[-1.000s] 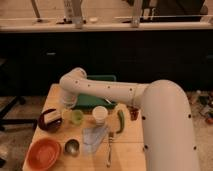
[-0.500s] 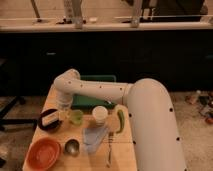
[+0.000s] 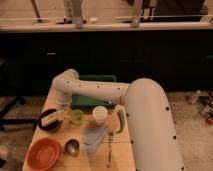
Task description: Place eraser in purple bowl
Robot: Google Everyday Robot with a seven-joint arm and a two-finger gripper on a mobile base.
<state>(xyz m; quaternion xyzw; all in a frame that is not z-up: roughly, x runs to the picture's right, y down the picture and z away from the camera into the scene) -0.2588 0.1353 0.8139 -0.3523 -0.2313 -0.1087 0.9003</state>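
Pale eraser (image 3: 50, 118) lies inside purple bowl (image 3: 42, 124), left-centre of frame on worktop (image 3: 119, 150). Gripper (image 3: 63, 107) hovers just beside bowl's upper-right rim; wide or narrow, we cannot tell. We judge placement done, only arm retreat from bowl remaining.

The claw (image 3: 63, 107) hangs over the left side of the table (image 3: 53, 98). Just right of it sits a green cup (image 3: 76, 116), then a white cup (image 3: 100, 114). Nearer us are an orange bowl (image 3: 44, 153) and a metal cup (image 3: 72, 146). A green tray (image 3: 97, 80) lies behind it.
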